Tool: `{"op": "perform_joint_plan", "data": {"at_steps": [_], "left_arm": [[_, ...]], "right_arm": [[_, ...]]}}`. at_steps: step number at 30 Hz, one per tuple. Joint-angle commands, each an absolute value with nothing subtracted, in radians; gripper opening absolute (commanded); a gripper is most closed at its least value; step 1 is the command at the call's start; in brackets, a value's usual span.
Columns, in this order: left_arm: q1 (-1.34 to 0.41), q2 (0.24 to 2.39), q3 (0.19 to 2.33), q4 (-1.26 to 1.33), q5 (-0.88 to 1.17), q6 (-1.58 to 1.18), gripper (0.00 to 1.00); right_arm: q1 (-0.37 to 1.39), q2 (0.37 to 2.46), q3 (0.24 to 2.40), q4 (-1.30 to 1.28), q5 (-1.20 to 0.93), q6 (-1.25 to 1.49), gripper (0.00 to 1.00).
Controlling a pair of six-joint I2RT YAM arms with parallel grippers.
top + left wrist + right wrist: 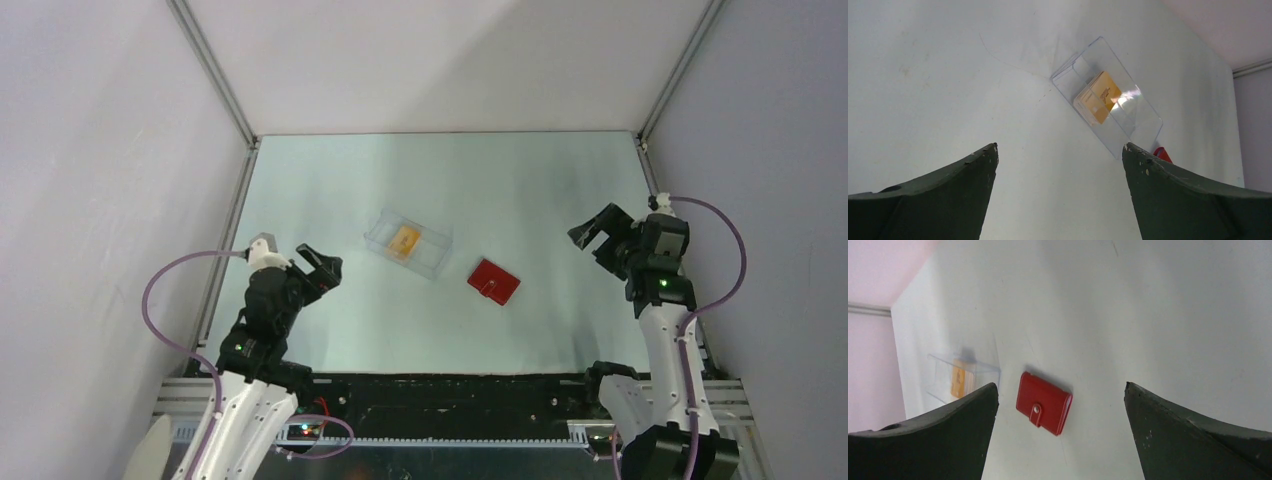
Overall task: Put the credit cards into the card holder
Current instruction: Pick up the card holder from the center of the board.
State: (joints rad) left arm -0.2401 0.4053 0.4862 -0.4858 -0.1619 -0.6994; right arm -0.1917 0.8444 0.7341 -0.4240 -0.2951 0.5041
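The credit cards lie as a small orange stack inside a clear plastic box near the middle of the worktop, a little toward its left edge. In the left wrist view the top card carries a dark marking, too small and blurred to read. A streak of glare on the box wall crosses one end of the stack, and how many cards it holds cannot be told.

The card holder, a red wallet, lies closed and flat just beside the box but apart from it, on the side toward the right edge and slightly nearer the near edge. The right wrist view shows its closing tab folded over the top face with a pale round snap. In the left wrist view only a red sliver of it shows, the rest cut off behind one dark finger.

The left gripper hangs near the left edge, its jaws spread wide with nothing between them, pointing toward the box. The right gripper hangs near the right edge, its jaws likewise wide apart and holding nothing, pointing toward the wallet. Both are well apart from the box and the wallet. In the right wrist view a finger hides part of the box, and the cards are only an orange patch behind its wall.
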Motion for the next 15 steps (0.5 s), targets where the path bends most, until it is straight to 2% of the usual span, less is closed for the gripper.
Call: {"op": "perform_joint_plan", "data": {"at_steps": [1, 5, 12, 15], "left_arm": [[-0.239, 0.437, 0.523, -0.522, -0.148, -0.693, 0.98], [-0.237, 0.482, 0.551, -0.567, -0.185, -0.712, 0.98], [-0.227, 0.585, 0.624, -0.569, 0.049, -0.658, 0.98], [-0.240, 0.657, 0.635, -0.565, 0.128, -0.692, 0.98]], "right_arm": [[-0.150, 0.866, 0.739, -0.534, -0.316, 0.488, 1.00], [-0.120, 0.919, 0.739, -0.558, -0.300, 0.486, 1.00], [-0.046, 1.037, 0.739, -0.553, -0.335, 0.476, 1.00], [0.007, 1.081, 0.738, -0.538, -0.347, 0.484, 0.96]]}}
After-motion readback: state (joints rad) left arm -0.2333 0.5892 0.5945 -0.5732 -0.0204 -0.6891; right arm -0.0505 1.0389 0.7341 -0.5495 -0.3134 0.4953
